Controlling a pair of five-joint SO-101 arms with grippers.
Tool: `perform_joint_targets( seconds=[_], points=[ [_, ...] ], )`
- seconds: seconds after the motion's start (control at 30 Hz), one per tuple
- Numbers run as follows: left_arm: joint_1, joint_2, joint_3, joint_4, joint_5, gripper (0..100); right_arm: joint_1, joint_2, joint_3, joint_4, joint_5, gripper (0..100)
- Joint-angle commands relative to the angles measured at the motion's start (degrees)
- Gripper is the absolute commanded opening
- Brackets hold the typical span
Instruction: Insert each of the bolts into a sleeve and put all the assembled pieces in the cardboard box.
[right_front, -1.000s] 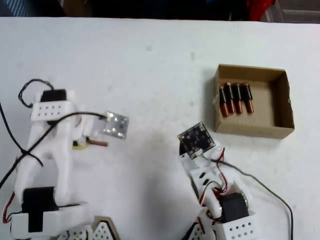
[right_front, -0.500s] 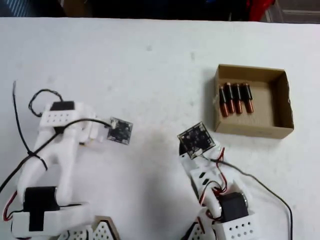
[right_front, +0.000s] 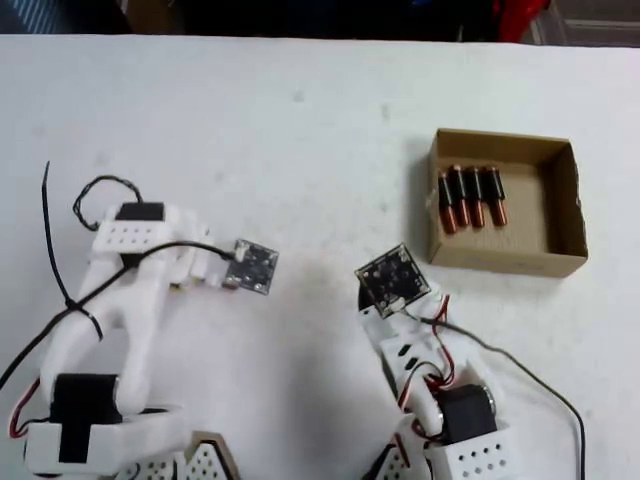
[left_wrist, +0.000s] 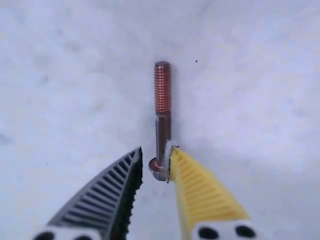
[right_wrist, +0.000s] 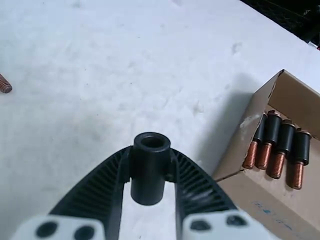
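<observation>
My left gripper (left_wrist: 156, 156) is slightly open around the head end of a bolt (left_wrist: 162, 107), one black finger and one yellow. The bolt's copper thread points away from the fingers, on the white table. My right gripper (right_wrist: 150, 151) is shut on a black sleeve (right_wrist: 149, 172) that stands upright with its bore open upward. The cardboard box (right_front: 556, 205) sits at the right of the table with several assembled pieces (right_front: 472, 197) side by side inside; the right wrist view shows the box (right_wrist: 260, 107) just beyond the sleeve. The bolt's tip (right_wrist: 4, 84) shows at that view's edge.
In the high view the left arm (right_front: 130, 260) stands at the left and the right arm (right_front: 415, 340) at the front centre, with bare white table (right_front: 310, 140) between and behind them. A dark edge borders the table's far side.
The left arm has swung right, toward the table's centre and the right arm. The right arm and the box have stayed put.
</observation>
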Motion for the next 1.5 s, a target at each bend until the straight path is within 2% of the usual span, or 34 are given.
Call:
perform_joint_targets(
  seconds=[0.0,0.13,0.23,0.5,0.63,0.87,1.03,1.3,1.47],
  points=[
    [1.0,-2.6,-0.2,-1.1,0.0,12,0.4,-0.8,-0.4,-1.5,-0.1,1.7],
    [1.0,-3.2,-1.4,-1.0,4.7,12,0.4,-0.8,-0.4,-1.5,-0.1,1.7],
    [1.0,-3.2,-4.7,-0.8,12.3,12,0.4,-0.8,-0.4,-1.5,-0.1,1.7],
    [3.2,-3.2,-10.5,-0.8,49.0,12,0.4,-0.8,-0.4,-1.5,-0.1,1.7],
    [2.9,-3.2,-14.1,3.3,62.2,12,0.4,-0.8,-0.4,-1.5,-0.1,1.7],
    [2.8,-3.0,-25.3,21.1,73.6,12,0.4,-0.8,-0.4,-1.5,-0.1,1.7],
    [3.1,-3.1,-27.9,28.6,88.8,12,0.4,-0.8,-0.4,-1.5,-0.1,1.7],
    [2.9,-2.8,-23.4,29.0,96.7,12,0.4,-0.8,-0.4,-1.5,-0.1,1.7],
    [2.8,-2.8,-18.5,26.1,108.1,12,0.4,-0.8,-0.4,-1.5,-0.1,1.7]
  ],
)
